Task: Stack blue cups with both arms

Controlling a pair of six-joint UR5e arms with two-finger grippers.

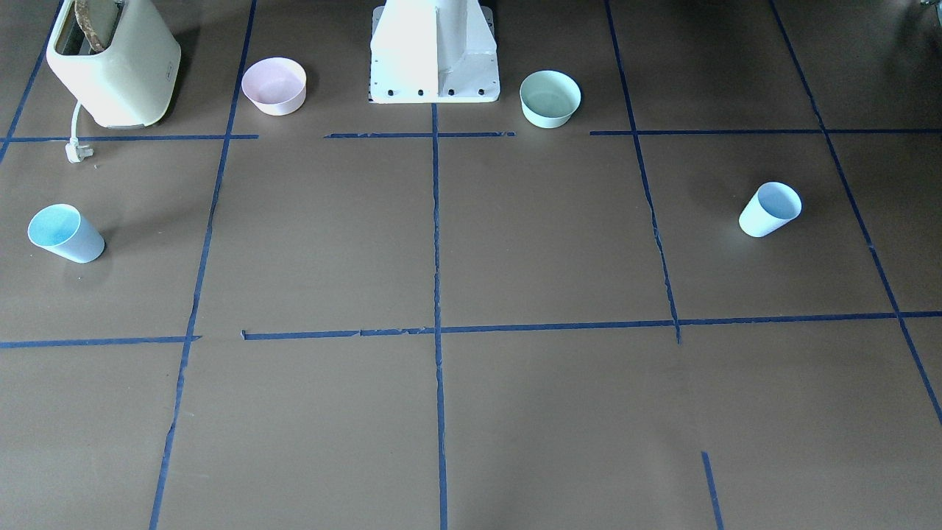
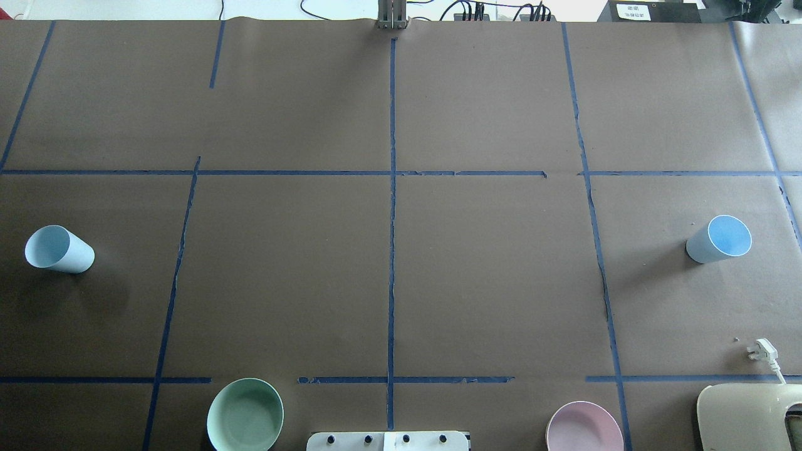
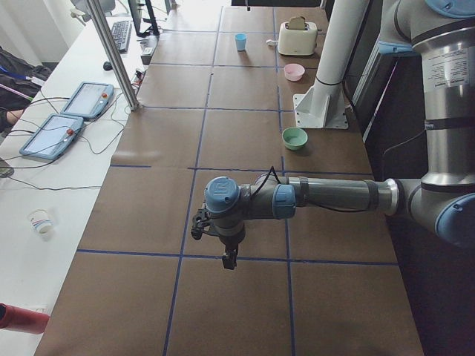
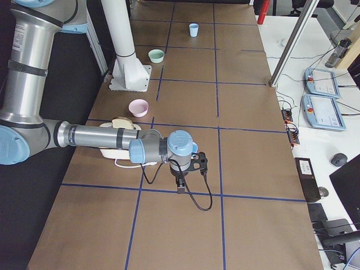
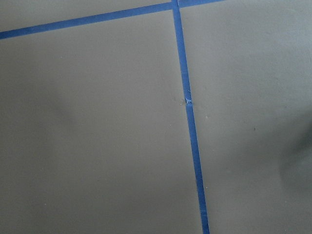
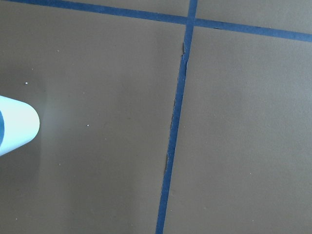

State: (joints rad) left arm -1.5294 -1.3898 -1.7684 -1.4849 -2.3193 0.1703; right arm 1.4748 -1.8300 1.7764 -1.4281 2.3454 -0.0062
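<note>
Two pale blue cups stand upright, far apart on the brown table. One cup (image 2: 59,249) is at the table's left end (image 1: 770,209) (image 4: 194,29). The other cup (image 2: 719,239) is at the right end (image 1: 65,233) (image 3: 240,42), and its side shows at the left edge of the right wrist view (image 6: 17,129). The arms show only in the side views. My left gripper (image 3: 229,265) hangs over the left end, pointing down. My right gripper (image 4: 180,190) hangs over the right end, pointing down. I cannot tell whether either is open or shut. Neither touches a cup.
A mint-green bowl (image 2: 245,414) and a pink bowl (image 2: 584,428) flank the white pedestal (image 2: 388,440) at the robot's side. A cream toaster (image 2: 752,416) with a loose plug (image 2: 761,349) sits near the right cup. Blue tape lines grid the table.
</note>
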